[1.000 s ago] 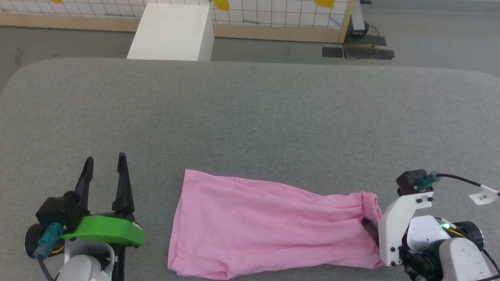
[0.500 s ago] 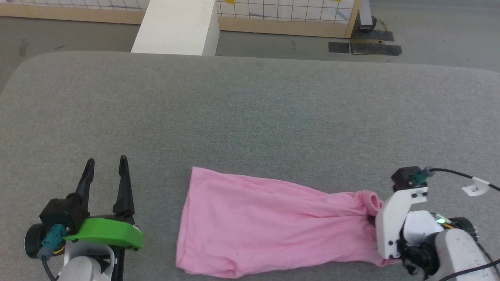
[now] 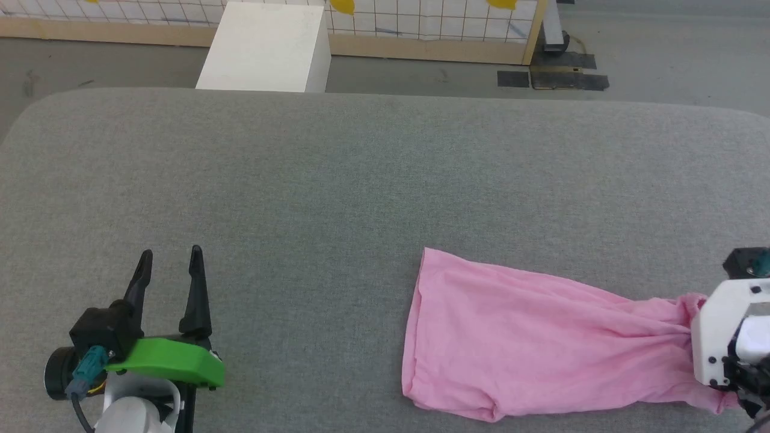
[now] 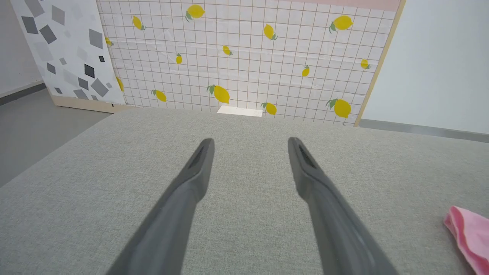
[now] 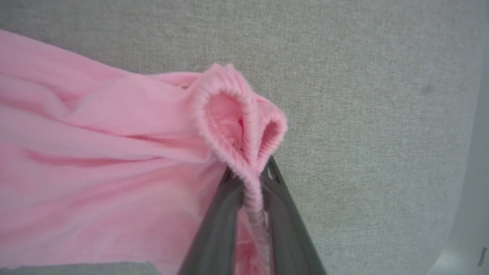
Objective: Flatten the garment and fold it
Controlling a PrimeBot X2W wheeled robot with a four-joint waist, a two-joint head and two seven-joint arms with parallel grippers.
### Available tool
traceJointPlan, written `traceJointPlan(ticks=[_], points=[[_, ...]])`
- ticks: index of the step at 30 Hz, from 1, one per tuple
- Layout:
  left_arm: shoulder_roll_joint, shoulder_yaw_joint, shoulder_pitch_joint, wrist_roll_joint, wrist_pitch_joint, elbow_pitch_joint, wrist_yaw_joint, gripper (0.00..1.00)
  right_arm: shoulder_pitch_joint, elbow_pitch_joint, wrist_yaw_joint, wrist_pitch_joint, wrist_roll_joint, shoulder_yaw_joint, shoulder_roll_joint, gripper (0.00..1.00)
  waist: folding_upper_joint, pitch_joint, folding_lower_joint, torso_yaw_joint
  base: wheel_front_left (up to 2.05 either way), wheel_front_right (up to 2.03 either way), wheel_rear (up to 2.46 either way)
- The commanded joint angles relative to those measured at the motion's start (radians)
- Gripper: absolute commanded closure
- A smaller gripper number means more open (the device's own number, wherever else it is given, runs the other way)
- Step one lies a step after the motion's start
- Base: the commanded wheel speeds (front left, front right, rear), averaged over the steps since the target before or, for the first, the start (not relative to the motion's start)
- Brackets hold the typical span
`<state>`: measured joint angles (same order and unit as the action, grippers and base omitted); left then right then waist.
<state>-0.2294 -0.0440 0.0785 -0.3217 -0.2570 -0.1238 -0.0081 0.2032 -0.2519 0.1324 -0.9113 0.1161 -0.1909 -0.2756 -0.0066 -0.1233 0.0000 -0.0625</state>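
The garment (image 3: 541,343), a light pink pair of shorts, lies stretched out on the grey table's near right side, leg hems to the left. Its gathered waistband (image 5: 229,99) is bunched into a loop at the right end. My right gripper (image 5: 250,172) is shut on that waistband, and its white wrist mount (image 3: 719,337) sits at the right edge of the head view. My left gripper (image 3: 170,252) rests at the lower left, open and empty, well apart from the cloth. In the left wrist view the left gripper (image 4: 250,142) points across bare table, with a corner of the garment (image 4: 468,235) at the lower right.
The grey padded table (image 3: 361,168) stretches wide between and beyond both arms. A white box (image 3: 264,48) stands on the floor past the far edge. Behind it stands a lemon-print grid panel (image 4: 244,57).
The right gripper has dragged the garment to the right by its waistband; the hem end slid well away from the left gripper. The left gripper stayed put. The head view shifted slightly.
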Motion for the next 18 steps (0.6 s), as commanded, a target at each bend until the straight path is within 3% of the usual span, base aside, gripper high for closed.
traceJointPlan(ticks=[1,10,14,18], points=[[0.002,0.004,0.005,0.015,-0.005,-0.003,-0.006,0.00,0.020,0.021,-0.002,-0.031,0.007,0.018,-0.007,1.00,0.0066,0.004,0.0000,0.002,0.00,0.00,0.00],[0.016,0.004,-0.005,0.013,-0.005,-0.004,-0.009,0.00,-0.004,0.293,-0.002,-0.288,0.219,0.143,0.026,1.00,0.0066,0.024,0.0000,-0.004,0.00,0.00,0.00],[0.023,0.002,-0.011,0.011,-0.005,-0.004,-0.010,0.00,-0.010,0.349,-0.002,-0.315,0.272,0.209,0.081,1.00,0.0066,0.027,0.0000,-0.012,0.00,0.00,0.00],[0.026,0.001,-0.016,0.008,-0.005,-0.005,-0.013,0.00,0.009,0.339,-0.002,-0.275,0.279,0.292,0.136,1.00,0.0066,0.024,0.0000,-0.025,0.00,0.00,0.00]])
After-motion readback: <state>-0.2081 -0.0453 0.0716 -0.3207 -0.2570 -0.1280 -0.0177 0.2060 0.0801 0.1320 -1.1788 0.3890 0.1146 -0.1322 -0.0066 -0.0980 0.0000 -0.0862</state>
